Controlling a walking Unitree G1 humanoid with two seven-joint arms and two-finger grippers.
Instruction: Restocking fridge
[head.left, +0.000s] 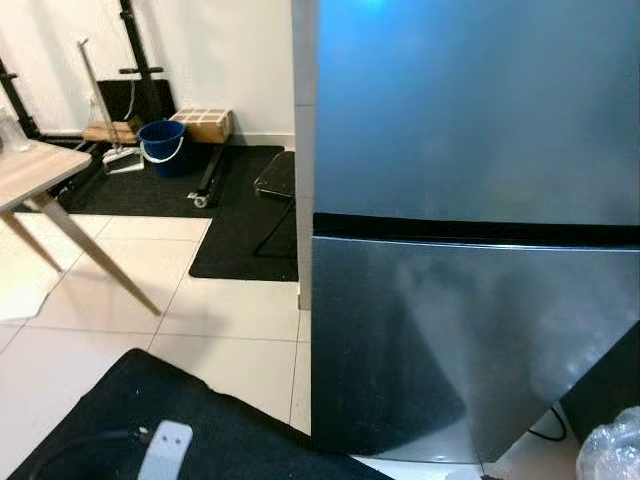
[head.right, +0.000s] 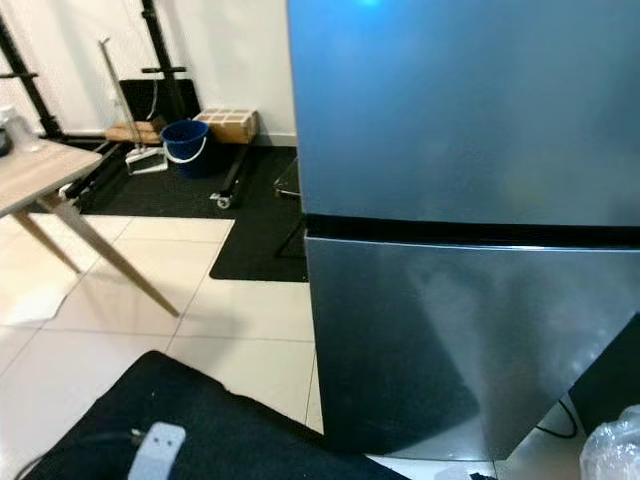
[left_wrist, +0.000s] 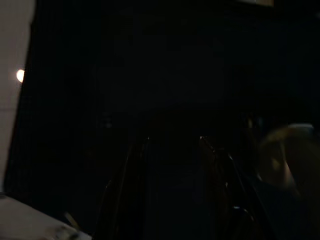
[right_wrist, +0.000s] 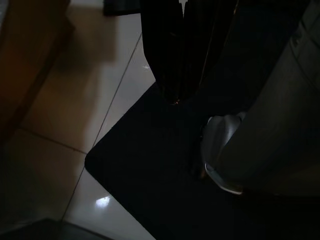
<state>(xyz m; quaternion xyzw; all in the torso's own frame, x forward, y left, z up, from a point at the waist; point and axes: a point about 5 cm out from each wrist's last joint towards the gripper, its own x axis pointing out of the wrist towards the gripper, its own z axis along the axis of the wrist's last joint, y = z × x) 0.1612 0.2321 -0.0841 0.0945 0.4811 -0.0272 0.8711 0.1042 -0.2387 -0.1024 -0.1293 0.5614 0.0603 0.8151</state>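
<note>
A tall fridge with a dark steel finish stands right in front of me, upper door and lower door both closed. Nothing of the stock can be seen from the head views. My left gripper hangs in deep shade; its two black fingers stand apart with nothing between them. My right gripper hangs low over a black mat and tiled floor, its fingers pressed together and empty.
A black mat lies at my feet, with part of my left arm and its cable showing above it. A wooden table stands at the left. Further back are a blue bucket, a mop and another mat. Crumpled clear plastic sits at the lower right.
</note>
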